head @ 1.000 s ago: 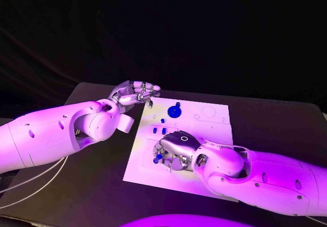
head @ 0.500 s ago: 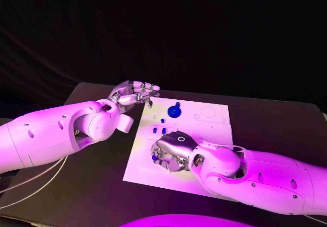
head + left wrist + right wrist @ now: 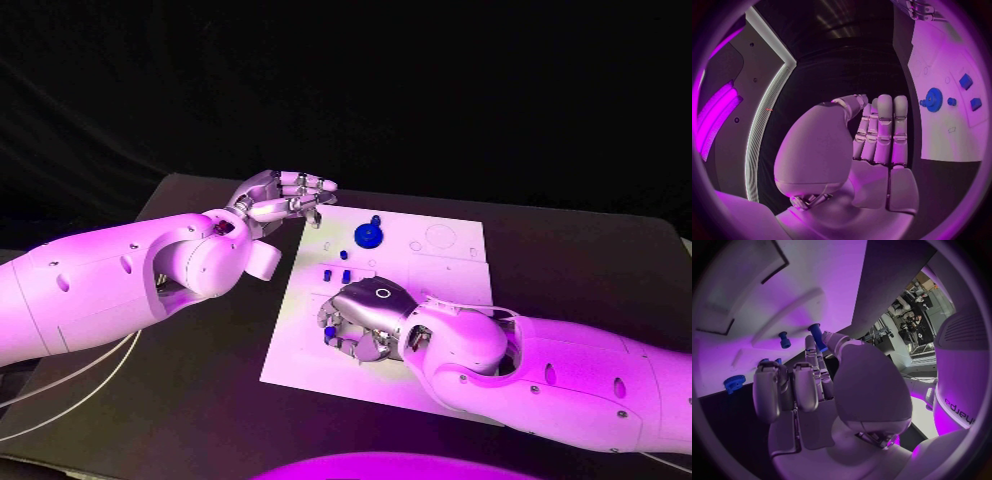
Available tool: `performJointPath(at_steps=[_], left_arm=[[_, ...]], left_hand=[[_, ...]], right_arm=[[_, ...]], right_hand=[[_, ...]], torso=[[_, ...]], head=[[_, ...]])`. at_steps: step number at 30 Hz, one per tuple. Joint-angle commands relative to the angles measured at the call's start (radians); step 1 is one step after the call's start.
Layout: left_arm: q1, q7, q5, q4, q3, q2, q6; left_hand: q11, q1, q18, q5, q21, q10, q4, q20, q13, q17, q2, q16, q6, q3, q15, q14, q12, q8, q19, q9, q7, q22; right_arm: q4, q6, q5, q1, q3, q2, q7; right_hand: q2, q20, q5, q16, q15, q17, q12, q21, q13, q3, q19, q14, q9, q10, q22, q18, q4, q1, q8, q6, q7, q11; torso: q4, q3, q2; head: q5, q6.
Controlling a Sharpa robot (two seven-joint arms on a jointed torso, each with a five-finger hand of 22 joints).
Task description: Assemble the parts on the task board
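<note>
Right hand [image 3: 364, 318] low over the near left part of the white task board [image 3: 450, 272], pinching a small blue part [image 3: 817, 336] at its fingertips, while left hand [image 3: 284, 198], fingers together and holding nothing, hovers off the board's far left corner near the blue gear [image 3: 371, 235].

A: What sits under it all?
B: A black table [image 3: 606, 260], matte, its far edge running straight across.
A: And behind that?
B: A black backdrop [image 3: 433, 90], dark all over; it may be cloth, hard to tell.
A: Anything off to the side?
B: Thin pale cables [image 3: 65, 385] lie across the near left part of the table.
</note>
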Motion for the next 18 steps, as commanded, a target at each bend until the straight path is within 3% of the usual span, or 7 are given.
performJointPath(at_steps=[1,7,12,15,18], left_arm=[[0.001,0.003,0.005,0.003,0.001,0.0,0.013],[0.001,0.003,0.005,0.004,0.001,-0.002,0.013],[0.001,0.003,0.005,0.003,0.001,-0.003,0.013],[0.001,0.004,0.005,0.002,0.001,-0.003,0.013],[0.001,0.004,0.005,0.001,0.0,-0.003,0.013]], left_hand=[[0.0,-0.005,0.015,0.005,-0.006,-0.008,-0.002,-0.004,0.001,-0.001,0.007,-0.005,0.003,0.004,-0.003,0.003,0.004,-0.002,-0.001,0.001,0.002,-0.001],[0.0,-0.005,0.015,0.005,-0.006,-0.008,-0.002,-0.004,0.001,-0.001,0.007,-0.005,0.003,0.004,-0.003,0.003,0.004,-0.002,-0.001,0.001,0.002,-0.001],[0.0,-0.005,0.015,0.005,-0.006,-0.008,-0.002,-0.004,0.001,-0.001,0.007,-0.005,0.003,0.004,-0.003,0.003,0.004,-0.002,-0.001,0.001,0.002,-0.001],[0.0,-0.005,0.015,0.005,-0.006,-0.008,-0.002,-0.004,0.001,-0.001,0.007,-0.005,0.003,0.004,-0.003,0.003,0.004,-0.002,-0.001,0.001,0.002,-0.001],[0.0,-0.005,0.015,0.005,-0.006,-0.008,-0.002,-0.004,0.001,-0.001,0.007,-0.005,0.003,0.004,-0.003,0.003,0.004,-0.002,-0.001,0.001,0.002,-0.001]], right_arm=[[0.007,-0.024,-0.008,-0.001,0.0,-0.006,-0.007],[0.038,-0.072,-0.009,-0.001,0.0,-0.037,-0.007],[0.085,-0.135,0.005,0.009,0.005,-0.092,0.009],[0.114,-0.188,0.047,0.022,0.009,-0.134,0.029],[0.137,-0.221,0.109,0.04,0.012,-0.179,0.045]], right_hand=[[-0.002,0.006,-0.006,0.003,0.006,-0.004,-0.004,-0.007,0.002,-0.007,0.033,0.037,-0.002,-0.002,0.194,-0.008,0.002,-0.008,-0.009,-0.012,0.003,0.002],[-0.018,0.005,-0.014,0.001,0.004,-0.008,-0.003,-0.014,0.005,-0.021,0.03,0.035,-0.008,-0.002,0.192,-0.007,0.006,-0.022,-0.029,-0.043,0.005,-0.001],[-0.042,0.003,-0.006,-0.003,0.002,-0.014,0.0,-0.027,0.013,-0.086,0.025,0.033,-0.011,-0.018,0.188,-0.004,0.033,-0.058,-0.047,-0.072,0.003,-0.004],[-0.024,0.0,0.008,-0.008,0.0,-0.024,0.017,-0.037,0.027,-0.193,0.023,0.031,-0.009,-0.031,0.185,-0.003,0.064,-0.046,-0.055,-0.081,0.003,-0.008],[-0.012,0.0,0.01,-0.008,-0.001,-0.023,0.029,-0.035,0.034,-0.224,0.025,0.032,-0.007,-0.025,0.187,-0.003,0.074,-0.035,-0.054,-0.078,0.005,-0.006]], torso=[[0.0003,0.0007,0.001],[-0.0009,0.0008,0.0],[-0.0027,0.0008,-0.001],[-0.0036,0.0016,-0.002],[-0.0035,0.0019,-0.002]], head=[[-0.001,0.0],[-0.001,0.001],[-0.004,0.005],[-0.009,0.008],[-0.017,0.014]])
